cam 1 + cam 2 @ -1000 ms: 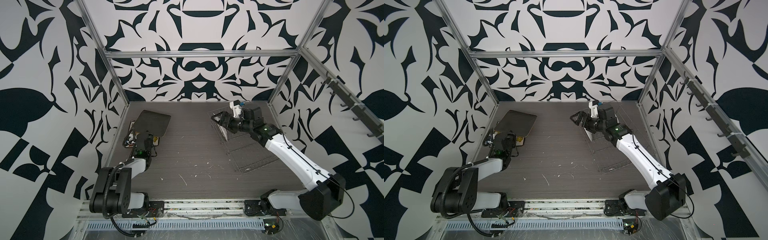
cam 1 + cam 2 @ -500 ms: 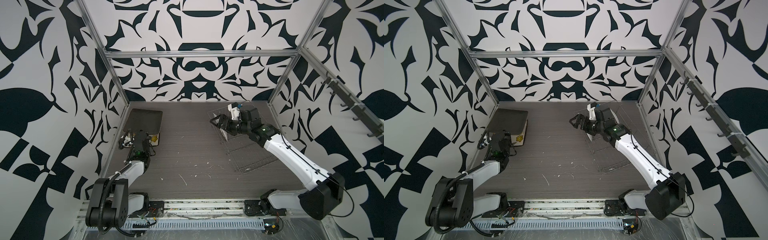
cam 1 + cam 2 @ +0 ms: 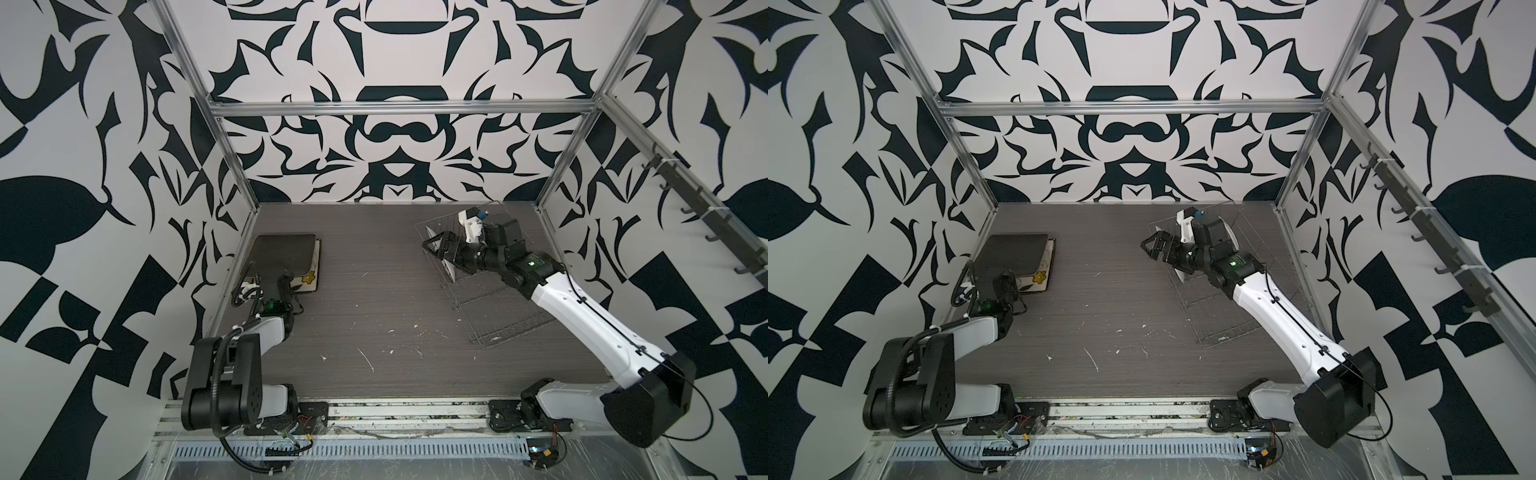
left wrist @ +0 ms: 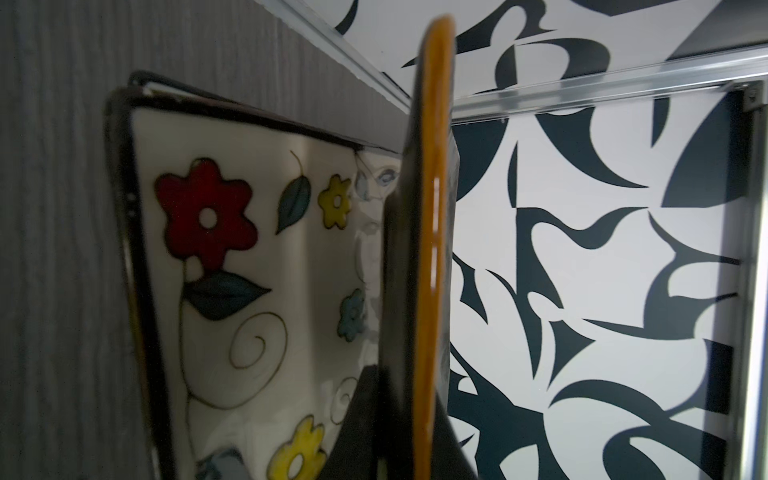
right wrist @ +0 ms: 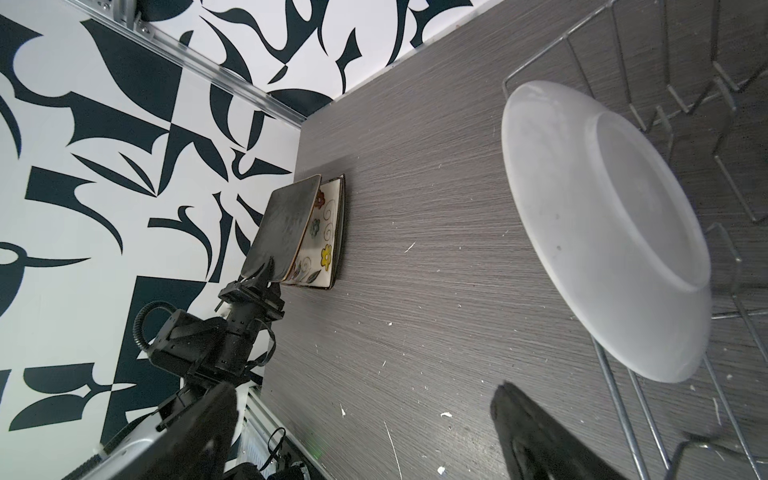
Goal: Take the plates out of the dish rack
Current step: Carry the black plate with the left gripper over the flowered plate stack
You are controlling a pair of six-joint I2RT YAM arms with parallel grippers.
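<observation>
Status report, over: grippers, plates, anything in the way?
Left gripper shut on black plate, tilted over flowered plate. Right gripper open beside white plate in dish rack. Nothing blocking.

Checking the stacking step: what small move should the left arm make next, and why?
Probably lower the black square plate the last bit and open: the left fingers grip its near edge, and it hangs tilted over the flowered plate.

Light: bright, even, diffuse on the walls (image 3: 395,62); tabletop (image 3: 374,291) darker, shadows soft.
Top views: sharp, wide-angle bowing toward the edges.
Left wrist view: dim; dark plate (image 4: 434,249) close, blurred, small glare streaks on its rim.
Right wrist view: white plate (image 5: 602,232) soft-edged, foreground out of focus.
</observation>
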